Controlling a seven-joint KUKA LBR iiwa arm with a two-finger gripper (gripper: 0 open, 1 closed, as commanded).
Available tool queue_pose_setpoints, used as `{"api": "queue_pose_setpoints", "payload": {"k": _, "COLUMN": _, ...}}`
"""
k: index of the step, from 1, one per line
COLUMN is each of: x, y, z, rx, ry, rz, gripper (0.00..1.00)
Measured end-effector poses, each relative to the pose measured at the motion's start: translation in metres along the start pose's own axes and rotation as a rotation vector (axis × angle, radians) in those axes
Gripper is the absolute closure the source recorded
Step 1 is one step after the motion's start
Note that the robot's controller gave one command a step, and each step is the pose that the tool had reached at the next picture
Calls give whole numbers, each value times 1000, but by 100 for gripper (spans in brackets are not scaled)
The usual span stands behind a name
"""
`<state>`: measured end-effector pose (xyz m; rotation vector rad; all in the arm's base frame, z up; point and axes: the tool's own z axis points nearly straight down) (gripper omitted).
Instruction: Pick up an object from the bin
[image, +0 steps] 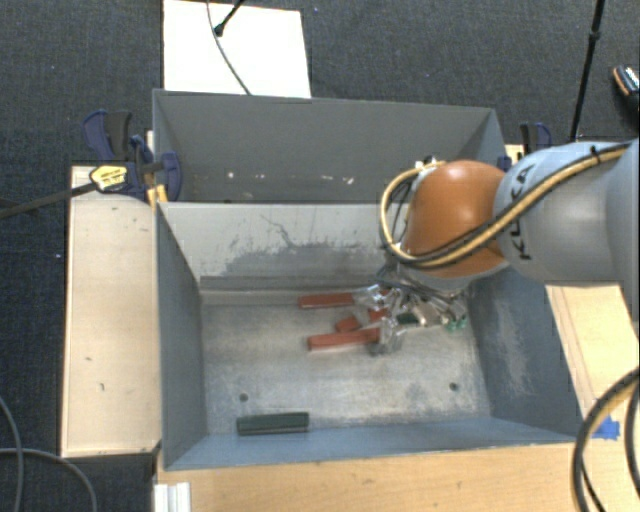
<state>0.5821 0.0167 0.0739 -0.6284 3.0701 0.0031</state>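
**Gripper low at the end of a red-brown bar near mid-floor**

The grey metal bin (180, 330) has steep, smooth sheet walls and a flat floor, dull and scuffed, with pale scratch marks higher up on the far wall.

Nearest, at about 7 o'clock on the floor and just beside the front wall, lies a dark flat bar (272, 424). It is a slim rectangle lying lengthwise along that wall, well apart from everything else.

Near the middle of the floor lies a long red-brown bar (335, 342), flat and straight-edged, running roughly from 9 to 3 o'clock with a slight tilt. Its 3 o'clock end reaches under the gripper (385, 338), which is down close to the floor there. Whether the tool is clenched, released or touching the bar cannot be told.

Just beyond it, toward 12 o'clock, lies a short red-brown piece (350, 324), close to the long bar and partly hidden by the gripper's metal parts.

Farther still, at the foot of the far wall, lies a second red-brown bar (325, 299) of the same flat shape, parallel to that wall.

Above the gripper at about 2 o'clock sits the robot's rounded, glossy orange cover (450, 220), looped with yellow and black cables, and the grey arm (580, 215) leads off toward 3 o'clock.
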Motion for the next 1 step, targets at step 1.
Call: {"api": "queue_pose_setpoints", "payload": {"k": 1, "x": -2, "y": 8, "z": -129, "rx": 4, "ry": -2, "rz": 24, "gripper": 100}}
